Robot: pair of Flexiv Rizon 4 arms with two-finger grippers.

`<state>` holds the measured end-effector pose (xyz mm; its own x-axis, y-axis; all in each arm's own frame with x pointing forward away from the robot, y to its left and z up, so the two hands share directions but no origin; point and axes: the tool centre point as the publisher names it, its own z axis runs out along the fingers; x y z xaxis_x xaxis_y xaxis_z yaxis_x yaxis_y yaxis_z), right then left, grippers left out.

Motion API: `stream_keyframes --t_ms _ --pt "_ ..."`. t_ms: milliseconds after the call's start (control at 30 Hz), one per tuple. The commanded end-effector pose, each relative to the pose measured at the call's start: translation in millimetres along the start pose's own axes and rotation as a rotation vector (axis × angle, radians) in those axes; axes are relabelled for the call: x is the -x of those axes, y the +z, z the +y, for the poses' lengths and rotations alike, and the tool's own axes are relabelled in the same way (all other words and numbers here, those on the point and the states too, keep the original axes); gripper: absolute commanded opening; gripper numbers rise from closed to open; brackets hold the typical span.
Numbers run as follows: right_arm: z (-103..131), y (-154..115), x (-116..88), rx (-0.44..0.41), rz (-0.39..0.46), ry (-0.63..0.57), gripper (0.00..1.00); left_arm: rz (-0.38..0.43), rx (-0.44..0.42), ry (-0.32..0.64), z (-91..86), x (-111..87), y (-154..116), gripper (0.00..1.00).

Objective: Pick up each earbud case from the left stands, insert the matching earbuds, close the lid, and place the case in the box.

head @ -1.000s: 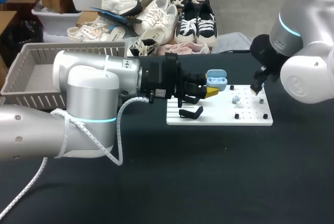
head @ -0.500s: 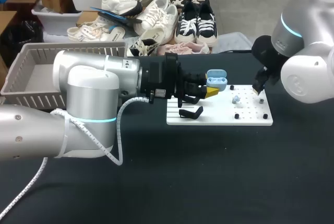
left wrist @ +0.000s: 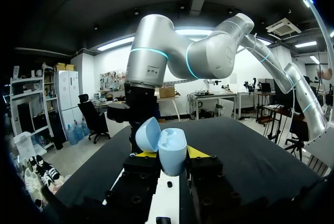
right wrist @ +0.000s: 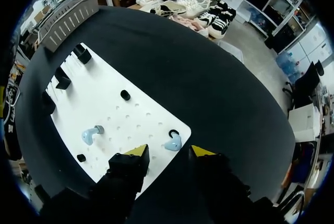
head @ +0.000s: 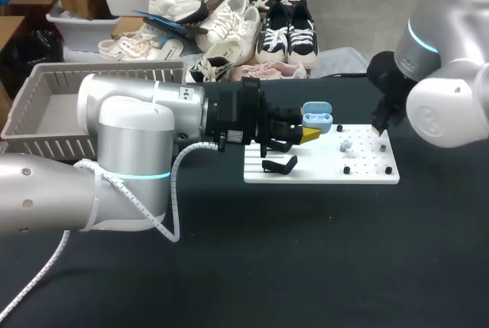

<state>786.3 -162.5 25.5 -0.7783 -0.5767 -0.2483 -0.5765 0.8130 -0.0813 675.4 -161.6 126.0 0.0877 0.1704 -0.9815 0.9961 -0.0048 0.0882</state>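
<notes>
The open blue case (left wrist: 168, 145) is clamped between the left gripper's (head: 311, 132) fingers, lid tipped back, above the left part of the white board (head: 367, 173). Two blue earbuds lie on the board: one earbud (right wrist: 91, 134) near its middle, the other earbud (right wrist: 173, 141) at its right edge. The right gripper (right wrist: 168, 152) is just above that edge, its fingers apart and holding nothing.
</notes>
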Motion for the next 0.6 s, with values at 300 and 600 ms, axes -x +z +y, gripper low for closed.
stream_keyframes --t_ms 300,600 --pt "-1.0 2.1 6.1 -0.002 0.003 0.017 0.42 -0.003 0.002 0.001 -0.4 -0.7 -0.1 0.00" --pt "-2.7 4.0 5.2 -0.001 0.008 0.031 0.37 -0.003 0.002 0.001 -0.4 -0.7 -0.1 0.00"
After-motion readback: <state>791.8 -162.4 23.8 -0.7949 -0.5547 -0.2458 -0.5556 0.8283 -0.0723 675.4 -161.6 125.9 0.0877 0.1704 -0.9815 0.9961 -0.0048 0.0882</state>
